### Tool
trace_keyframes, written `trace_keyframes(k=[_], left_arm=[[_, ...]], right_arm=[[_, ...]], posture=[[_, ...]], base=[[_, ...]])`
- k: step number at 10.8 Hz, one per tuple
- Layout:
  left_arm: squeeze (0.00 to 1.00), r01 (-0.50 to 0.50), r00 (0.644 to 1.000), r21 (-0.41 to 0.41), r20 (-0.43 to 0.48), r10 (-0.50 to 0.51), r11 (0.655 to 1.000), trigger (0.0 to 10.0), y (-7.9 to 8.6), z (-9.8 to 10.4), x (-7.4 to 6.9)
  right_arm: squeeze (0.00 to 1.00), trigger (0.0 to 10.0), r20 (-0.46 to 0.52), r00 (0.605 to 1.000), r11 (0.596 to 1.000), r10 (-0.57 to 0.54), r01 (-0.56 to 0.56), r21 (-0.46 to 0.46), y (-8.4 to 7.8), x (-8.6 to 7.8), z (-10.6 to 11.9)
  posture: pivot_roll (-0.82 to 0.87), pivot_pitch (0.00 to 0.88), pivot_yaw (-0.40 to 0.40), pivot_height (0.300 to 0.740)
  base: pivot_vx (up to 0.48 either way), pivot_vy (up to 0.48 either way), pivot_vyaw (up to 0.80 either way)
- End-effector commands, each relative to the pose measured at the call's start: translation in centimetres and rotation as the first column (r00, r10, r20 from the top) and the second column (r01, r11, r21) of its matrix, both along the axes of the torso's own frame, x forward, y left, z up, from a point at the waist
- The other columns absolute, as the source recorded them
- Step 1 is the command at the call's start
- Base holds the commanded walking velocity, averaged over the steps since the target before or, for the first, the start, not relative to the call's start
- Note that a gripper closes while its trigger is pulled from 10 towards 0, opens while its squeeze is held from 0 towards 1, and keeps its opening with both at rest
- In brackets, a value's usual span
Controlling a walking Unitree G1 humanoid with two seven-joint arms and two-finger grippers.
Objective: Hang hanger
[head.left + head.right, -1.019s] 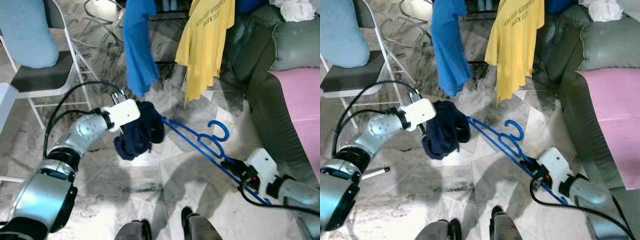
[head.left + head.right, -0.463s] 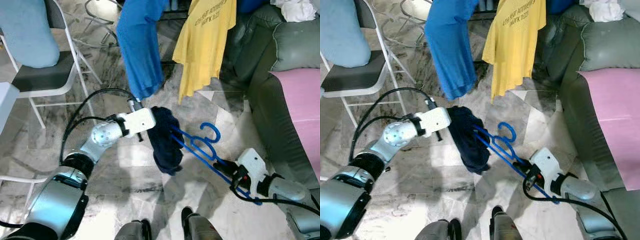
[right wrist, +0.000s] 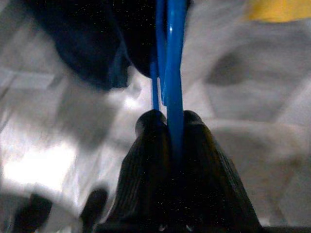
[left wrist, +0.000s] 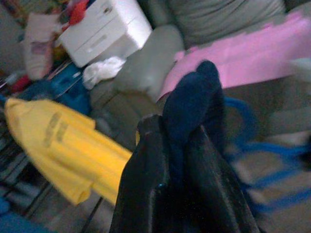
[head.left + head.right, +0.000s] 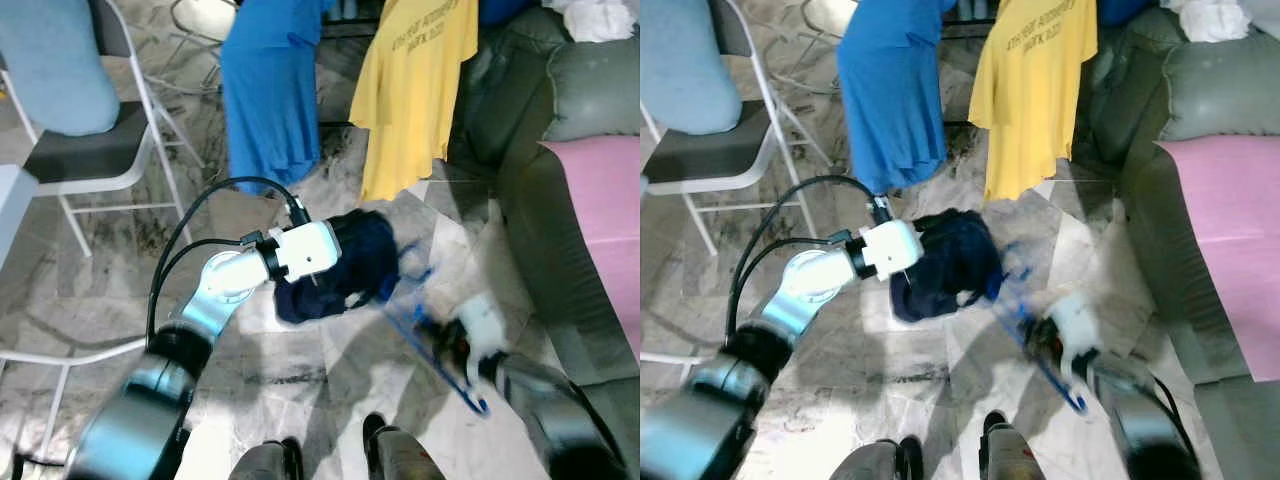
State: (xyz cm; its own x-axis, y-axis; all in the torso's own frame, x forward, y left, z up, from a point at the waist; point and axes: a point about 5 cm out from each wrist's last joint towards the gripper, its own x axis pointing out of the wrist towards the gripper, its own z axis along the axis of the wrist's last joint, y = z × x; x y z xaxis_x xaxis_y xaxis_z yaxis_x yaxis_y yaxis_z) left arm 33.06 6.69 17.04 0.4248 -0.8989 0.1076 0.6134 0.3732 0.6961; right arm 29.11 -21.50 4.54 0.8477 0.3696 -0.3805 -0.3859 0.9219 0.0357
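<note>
A home: sofa [image 5: 560,110], folding chair [image 5: 90,150], hanging shirts [image 5: 415,80].

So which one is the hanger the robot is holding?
Find the green sofa with the pink cover. Above the floor before it, the right gripper pinches a thin blue plastic hanger, beside the dark navy garment. It is bare wire-like plastic, while its neighbours are cloth.

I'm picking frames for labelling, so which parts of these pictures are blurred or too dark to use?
Left eye view: right gripper and blue hanger smeared by motion; left arm sharp. Left wrist view: soft throughout, fingers dark around the navy garment. Right wrist view: fingers dark, floor blurred, hanger readable.
</note>
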Motion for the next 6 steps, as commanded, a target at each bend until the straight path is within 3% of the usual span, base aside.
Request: trace_keyframes(k=[1, 3, 4, 5, 6], left_arm=[[0.00, 0.025, 1.000, -0.026, -0.014, -0.025, 0.999, 10.0, 0.0, 0.2, -0.6], [0.00, 0.018, 0.988, 0.049, -0.152, -0.011, 0.999, 10.0, 0.7, -4.4, -2.1], [0.00, -0.002, 0.981, 0.092, -0.192, 0.019, 0.996, 10.0, 1.2, -6.1, -2.5], [0.00, -0.043, 0.961, 0.134, -0.264, 0.077, 0.990, 10.0, 1.9, -8.3, -3.0], [0.00, -0.047, 0.947, 0.125, -0.310, 0.084, 0.991, 10.0, 1.6, -8.9, -3.3]], right_arm=[[0.00, 10.0, 0.006, 0.989, 0.988, -0.146, 0.145, 0.046, -1.1, 0.4, -0.1], [0.00, 10.0, 0.101, 0.881, 0.870, -0.462, 0.428, 0.244, -4.3, 3.0, 3.5], [0.00, 10.0, 0.141, 0.852, 0.839, -0.505, 0.445, 0.315, -4.6, 3.8, 5.2], [0.00, 10.0, 0.253, 0.795, 0.791, -0.551, 0.403, 0.460, -4.4, 5.0, 9.3], [0.00, 10.0, 0.291, 0.754, 0.747, -0.588, 0.370, 0.552, -4.2, 5.5, 11.4]], posture=[[-0.04, 0.238, 0.104, 0.740], [-0.03, 0.245, 0.100, 0.740], [-0.04, 0.247, 0.100, 0.740], [-0.06, 0.251, 0.098, 0.740], [-0.07, 0.252, 0.096, 0.740]], base=[[0.000, 0.000, 0.00], [0.000, 0.000, 0.00], [0.000, 0.000, 0.00], [0.000, 0.000, 0.00], [0.000, 0.000, 0.00]])
